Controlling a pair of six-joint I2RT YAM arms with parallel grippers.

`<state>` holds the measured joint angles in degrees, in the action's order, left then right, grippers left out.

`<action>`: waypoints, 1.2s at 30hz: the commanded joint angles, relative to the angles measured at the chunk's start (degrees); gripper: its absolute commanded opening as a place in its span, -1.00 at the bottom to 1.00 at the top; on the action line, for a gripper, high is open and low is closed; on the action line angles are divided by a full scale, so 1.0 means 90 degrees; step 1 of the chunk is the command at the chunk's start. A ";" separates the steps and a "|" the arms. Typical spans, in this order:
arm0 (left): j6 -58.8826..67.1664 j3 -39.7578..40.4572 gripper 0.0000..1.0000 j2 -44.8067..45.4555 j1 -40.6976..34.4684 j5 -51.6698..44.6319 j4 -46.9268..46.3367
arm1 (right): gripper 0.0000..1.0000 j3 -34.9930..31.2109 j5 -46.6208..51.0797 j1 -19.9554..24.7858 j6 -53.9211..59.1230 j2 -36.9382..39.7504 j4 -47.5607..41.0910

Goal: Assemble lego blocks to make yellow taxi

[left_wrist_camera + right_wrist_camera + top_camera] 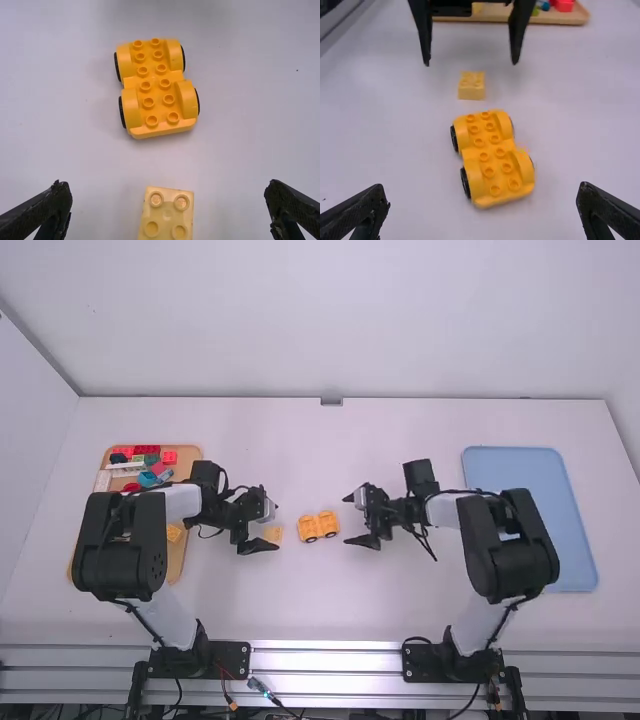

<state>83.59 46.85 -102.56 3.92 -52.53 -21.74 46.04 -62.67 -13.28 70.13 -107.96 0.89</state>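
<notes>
Holding its two fingers wide apart, the left gripper (275, 524) is hovering around a pale yellow brick (273, 534), with nothing in its grasp. In the high view the brick is lying on the white table (330, 605) between those parted fingertips, its studs facing up. Just beside it, on the side toward the right arm, a yellow wheeled chassis (318, 526) is standing upright on black wheels. The two pieces are lying apart, and the chassis is showing bare rows of studs between its rounded wheel arches, nothing being mounted on top.

Opposite, the right gripper (347, 519) is facing the left one across the chassis. Its fingers are also standing well spread, released and empty, and they are pointing toward the chassis without touching it.

Over on the left side of the table, a tan tray (188, 452) is holding loose pieces partly behind the left arm. Red bricks (147, 449) are lying near its far edge, while a green brick (152, 459), a white piece (126, 466) and a blue piece (148, 479) are resting close by. A yellow block (174, 533) is lying nearer the camera, beside the arm. Toward the right side, a blue tray (530, 465) is lying flat, partly covered by the right arm.
</notes>
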 commanded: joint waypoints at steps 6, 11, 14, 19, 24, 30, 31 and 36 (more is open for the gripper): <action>-0.0027 -0.0053 0.98 0.0148 0.0022 -0.0228 -0.0085 | 0.98 0.0845 0.0389 -0.0529 0.0238 -0.0685 -0.0007; -0.0027 -0.0053 0.97 0.0148 0.0024 -0.0228 -0.0168 | 0.98 0.1426 0.0384 -0.0675 0.0478 -0.1253 -0.0527; -0.0027 -0.0053 0.98 0.0148 0.0024 -0.0223 -0.0202 | 0.98 0.2113 0.0350 -0.0736 0.1173 -0.1644 -0.1749; -0.0027 -0.0053 0.98 0.0148 0.0022 -0.0211 -0.0202 | 0.98 0.2373 0.0325 -0.0746 0.1858 -0.1790 -0.2497; -0.0027 -0.0053 0.98 0.0148 0.0024 -0.0211 -0.0197 | 0.99 0.2198 0.0347 -0.0738 0.1316 -0.1885 -0.1945; -0.0027 -0.0053 0.98 0.0148 0.0024 -0.0233 -0.0197 | 0.98 0.1659 0.0306 -0.0748 0.0600 -0.1906 -0.0775; -0.0027 -0.0053 0.98 0.0148 0.0024 -0.0231 -0.0197 | 0.98 0.1615 0.0301 -0.0753 0.0503 -0.1906 -0.0668; -0.0027 -0.0053 0.98 0.0148 0.0022 -0.0231 -0.0194 | 0.95 0.1479 0.0457 -0.0869 0.0325 -0.1906 -0.0381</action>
<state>83.57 46.85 -102.56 3.92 -52.75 -23.11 59.83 -58.61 -20.47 74.96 -123.81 -2.59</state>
